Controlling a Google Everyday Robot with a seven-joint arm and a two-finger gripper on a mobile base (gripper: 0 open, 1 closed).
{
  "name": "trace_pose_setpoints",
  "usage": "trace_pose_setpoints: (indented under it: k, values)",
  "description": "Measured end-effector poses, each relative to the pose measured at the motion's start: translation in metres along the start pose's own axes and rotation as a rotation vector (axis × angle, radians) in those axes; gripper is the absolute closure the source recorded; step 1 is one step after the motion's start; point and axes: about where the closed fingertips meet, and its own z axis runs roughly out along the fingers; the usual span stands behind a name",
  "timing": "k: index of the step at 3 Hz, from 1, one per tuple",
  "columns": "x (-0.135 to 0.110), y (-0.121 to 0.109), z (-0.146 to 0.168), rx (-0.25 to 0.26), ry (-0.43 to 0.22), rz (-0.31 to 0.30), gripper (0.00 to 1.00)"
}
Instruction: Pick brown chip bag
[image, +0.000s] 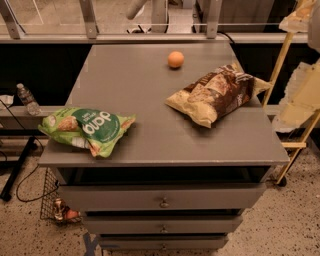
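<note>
Tool (306, 17) hangs upper right, well apart from crinkled brown chip bag (215, 95).

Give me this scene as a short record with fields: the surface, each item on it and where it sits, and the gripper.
surface: grey cabinet top, drawers below
brown chip bag: right side, lying flat, near the right edge
green bag: front left corner, lying flat
orange ball: towards the back, apart from both bags
gripper: upper right, open
task state: brown chip bag not yet picked
</note>
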Motion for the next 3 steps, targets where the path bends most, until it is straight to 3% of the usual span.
trace_pose_setpoints:
  k: [1, 2, 3]
  values:
    - [0.000, 0.000, 0.000, 0.000, 0.000, 0.000, 0.00]
    - [-0.005, -0.012, 0.018, 0.008, -0.069, -0.028, 0.00]
    - [-0.029, -0.031, 0.068, -0.018, -0.163, -0.131, 0.00]
